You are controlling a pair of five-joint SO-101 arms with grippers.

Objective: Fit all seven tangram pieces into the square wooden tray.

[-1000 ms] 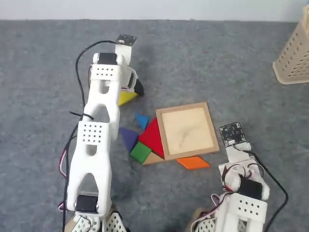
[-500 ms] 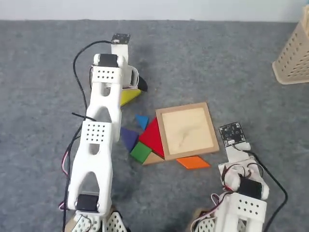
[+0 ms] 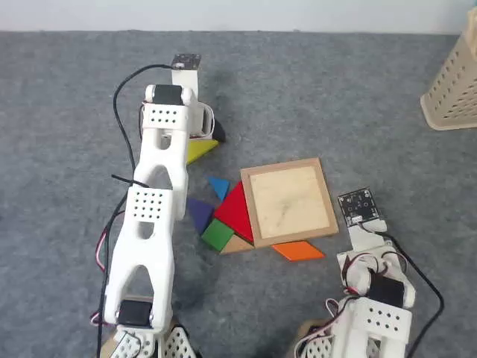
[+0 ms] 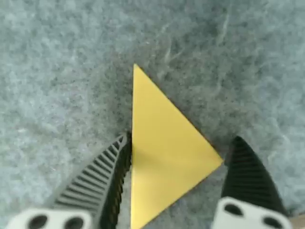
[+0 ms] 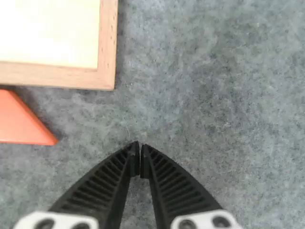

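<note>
Lying beside tray (image 3: 287,200): red triangle (image 3: 235,212), orange pc (image 3: 298,250).

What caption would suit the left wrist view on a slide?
Left gripper open astride the yellow triangle, which lies flat on the grey carpet.

Bright, even light throughout, with only soft shadows.
</note>
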